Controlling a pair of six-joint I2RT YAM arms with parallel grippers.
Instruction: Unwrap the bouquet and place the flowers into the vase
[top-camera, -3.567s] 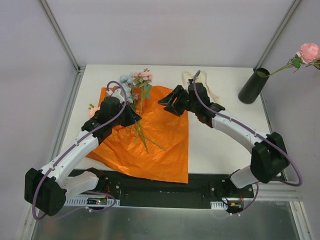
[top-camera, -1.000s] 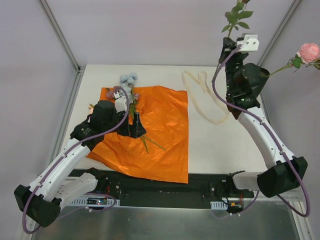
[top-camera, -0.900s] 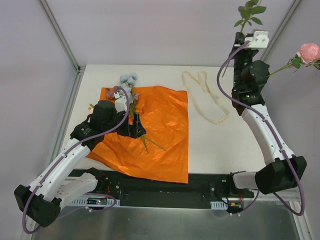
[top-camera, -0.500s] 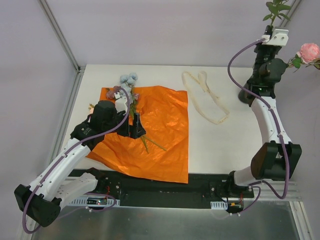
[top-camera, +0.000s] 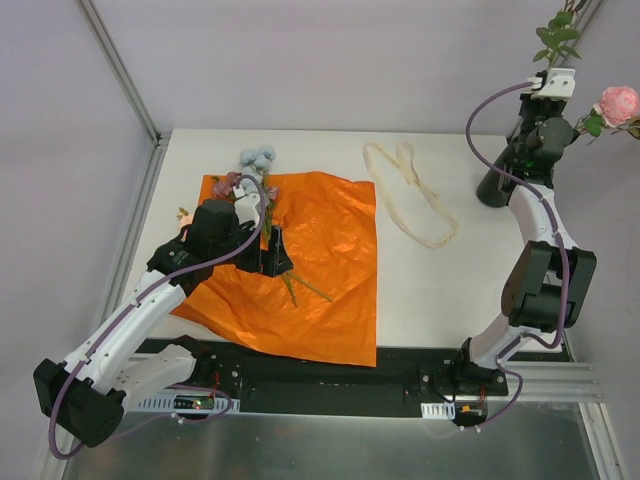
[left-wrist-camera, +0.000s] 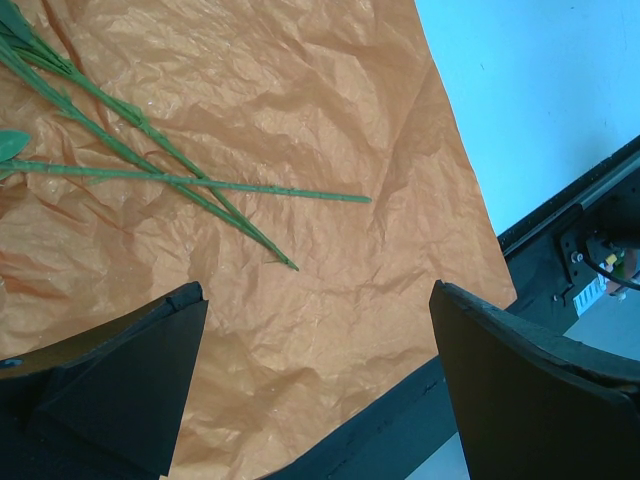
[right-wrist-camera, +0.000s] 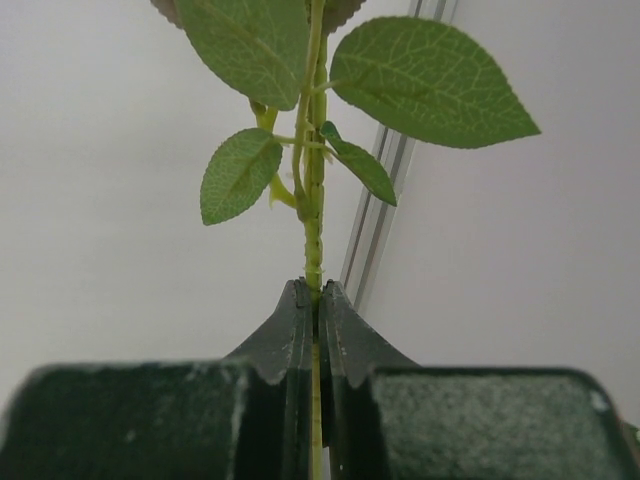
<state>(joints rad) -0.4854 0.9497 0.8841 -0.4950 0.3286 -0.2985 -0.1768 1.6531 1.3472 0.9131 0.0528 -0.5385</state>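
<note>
The bouquet is unwrapped. Its orange paper (top-camera: 320, 260) (left-wrist-camera: 300, 120) lies spread flat on the table. Several flowers (top-camera: 256, 160) with green stems (top-camera: 298, 287) (left-wrist-camera: 200, 185) rest on it. My left gripper (top-camera: 272, 252) (left-wrist-camera: 320, 385) hovers open over the paper, just short of the stem ends, holding nothing. My right gripper (top-camera: 548, 72) (right-wrist-camera: 316, 300) is raised high at the back right, shut on a leafy green stem (right-wrist-camera: 314, 230) that points upward (top-camera: 557, 35). It stands over the dark vase (top-camera: 490, 188), which my arm partly hides. A pink rose (top-camera: 618, 103) leans out of the vase.
A cream ribbon (top-camera: 410, 190) lies loose on the white table (top-camera: 440, 270) between the paper and the vase. Metal frame posts (top-camera: 120, 70) rise at the back corners. The black base rail (top-camera: 330, 385) (left-wrist-camera: 580, 230) runs along the near edge.
My right arm has swung right and back, carrying the leafy stem to above the vase. The left arm has barely shifted over the paper.
</note>
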